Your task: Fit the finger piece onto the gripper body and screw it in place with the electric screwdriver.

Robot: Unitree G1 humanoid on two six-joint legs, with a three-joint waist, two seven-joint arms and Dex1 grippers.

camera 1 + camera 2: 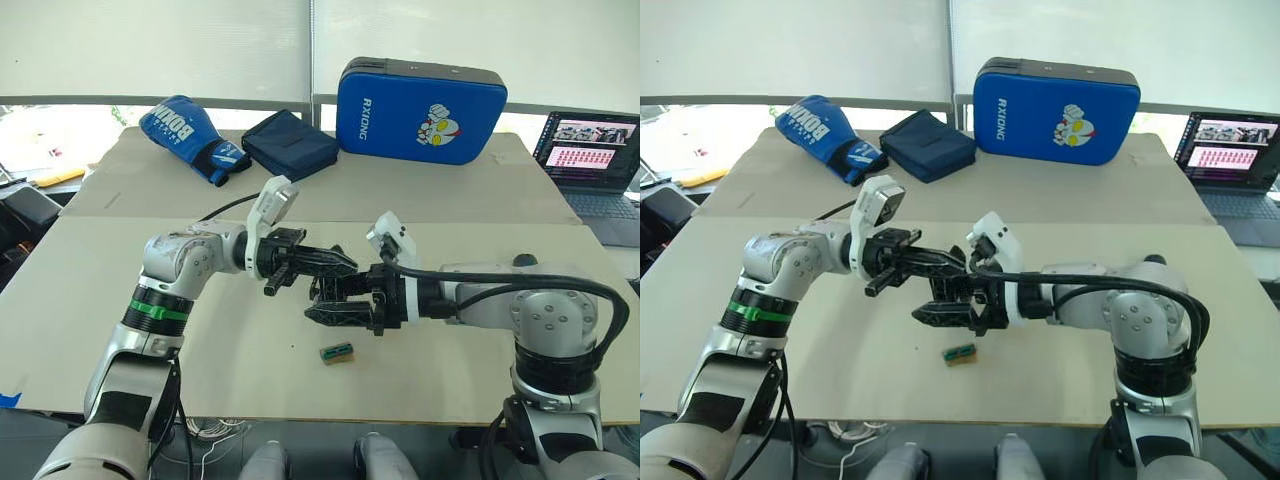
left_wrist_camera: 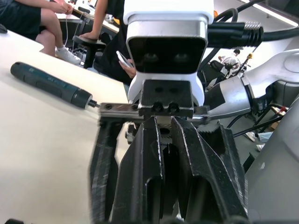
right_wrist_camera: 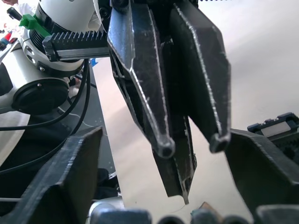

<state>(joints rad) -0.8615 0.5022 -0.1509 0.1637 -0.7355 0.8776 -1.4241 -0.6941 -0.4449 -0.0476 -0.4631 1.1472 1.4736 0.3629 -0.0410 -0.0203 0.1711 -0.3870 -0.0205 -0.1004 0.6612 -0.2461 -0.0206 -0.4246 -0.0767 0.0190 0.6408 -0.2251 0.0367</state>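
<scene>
My two arms meet above the middle of the table. My left gripper [image 1: 350,265] points right and is shut on a thin black piece tapering to a point, the finger piece [image 3: 181,175], whose tip sticks out past the fingertips. Facing it, my right gripper [image 1: 320,298] stands open, its fingers [image 3: 74,172] spread wide on either side of the left gripper's fingers and apart from them. The electric screwdriver [image 2: 49,86] lies flat on the table beyond my right arm, its metal bit towards that gripper. The gripper body is in view.
A small green and brown box [image 1: 337,352] lies on the table just below the grippers. At the back are a blue boxing glove [image 1: 190,135], a navy pouch [image 1: 290,143] and a blue case [image 1: 420,108]. A laptop [image 1: 590,160] sits far right. People sit beyond the table [image 2: 42,23].
</scene>
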